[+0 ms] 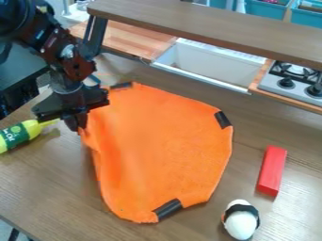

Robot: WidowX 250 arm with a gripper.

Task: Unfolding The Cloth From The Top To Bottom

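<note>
The jaws of the gripper [76, 126] pointed down at the upper left edge of the orange cloth [160, 146]; they were nearly closed and had hold of that edge. The cloth lay on the counter [56, 188], almost all of it to the right of the jaws and below them in the view. It was about as wide as it was tall, and the jaws were at one side, near the upper end, with the bottom edge well apart from them. Above them, the arm [60, 52] slanted in from the upper left, its wrist bent down over that side.

The cloth looked mostly spread, with soft folds down its left side near the jaws. The likely step was opening out that side; a pull rightward across the cloth could have folded it over, while one outward and down should have eased the folds. Leftward, room was short: the yellow bottle [19, 134] lay just beside the jaws. Past the cloth's right side were a red block [272, 170] and a white, black-banded object [241, 223].
</note>
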